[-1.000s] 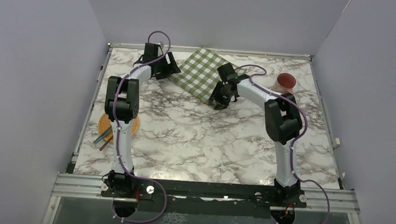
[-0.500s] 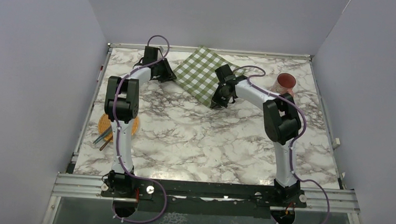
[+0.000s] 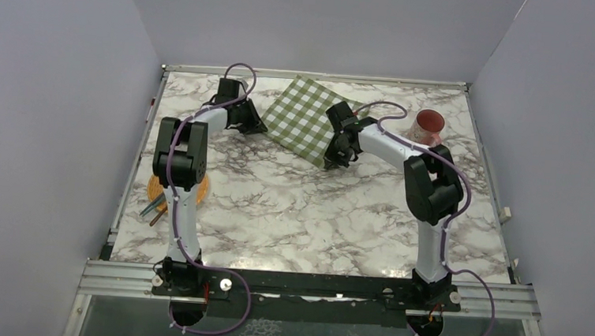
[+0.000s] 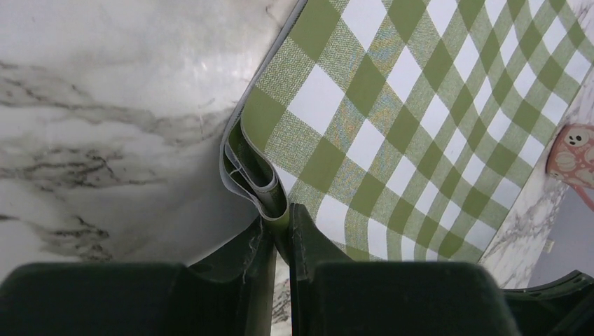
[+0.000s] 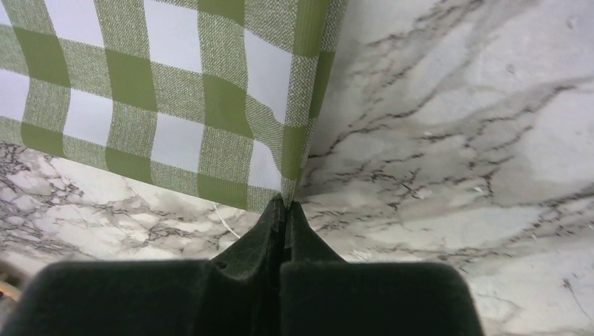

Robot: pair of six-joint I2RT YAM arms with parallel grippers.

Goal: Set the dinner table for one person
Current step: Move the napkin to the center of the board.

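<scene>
On the dinner table (image 3: 299, 208), a white marble top with dark veins, a green-and-white checked cloth (image 3: 304, 115) lies at the far middle. My left gripper (image 3: 259, 127) is shut on the cloth's left corner, and the left wrist view shows the folded layers of the cloth (image 4: 420, 105) bunched and pinched between the left gripper (image 4: 281, 217) jaws. My right gripper (image 3: 331, 159) is shut on the cloth's near corner. In the right wrist view the tip of the cloth (image 5: 175, 105) sits in the closed right gripper (image 5: 286, 204).
A pink cup (image 3: 428, 125) stands at the far right, also visible as the cup (image 4: 573, 155) past the cloth. At the left edge an orange woven mat (image 3: 200, 185) lies partly under the left arm, with utensils (image 3: 153, 206) on it. A metal frame (image 3: 310, 283) edges the near side.
Both grippers have closed on the cloth's corners. The left gripper shifted toward the cloth's left corner, the right one slid slightly right and nearer, and the cloth turned a little.
</scene>
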